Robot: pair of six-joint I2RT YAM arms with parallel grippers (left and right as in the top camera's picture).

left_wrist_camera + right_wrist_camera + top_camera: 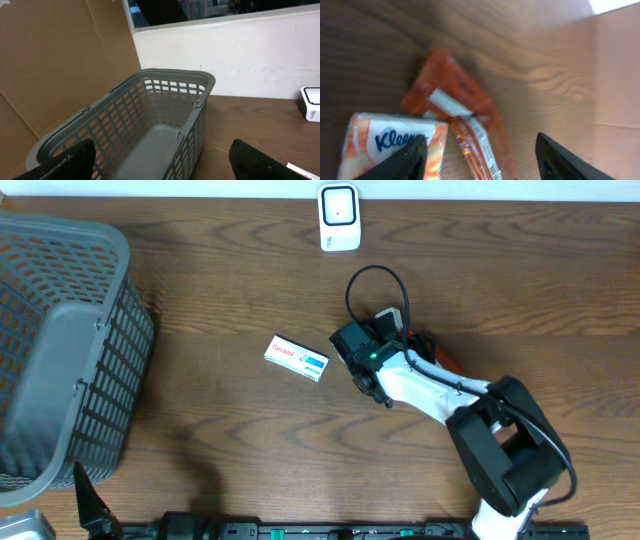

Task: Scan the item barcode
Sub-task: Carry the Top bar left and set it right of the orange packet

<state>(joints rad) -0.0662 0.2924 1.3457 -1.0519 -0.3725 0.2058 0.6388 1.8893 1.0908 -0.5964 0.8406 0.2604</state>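
— Box (297, 358) is loose on the worktop (220, 270), near the right fingers (406, 161), which are spread above a Kleenex pack (380, 140) and an orange wrapper (455, 105).
— And the left fingers (257, 162) gape wide too, gripping nothing, beside the grey basket (165, 100); the scanner (339, 217) stands at the worktop's far edge.

- Overhead looks straight down on the whole surface (220, 290)
- Left wrist faces across the basket (165, 95), shared with overhead
- Right wrist sits close above the surface

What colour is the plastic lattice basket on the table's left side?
The basket is grey, clearest in the left wrist view.
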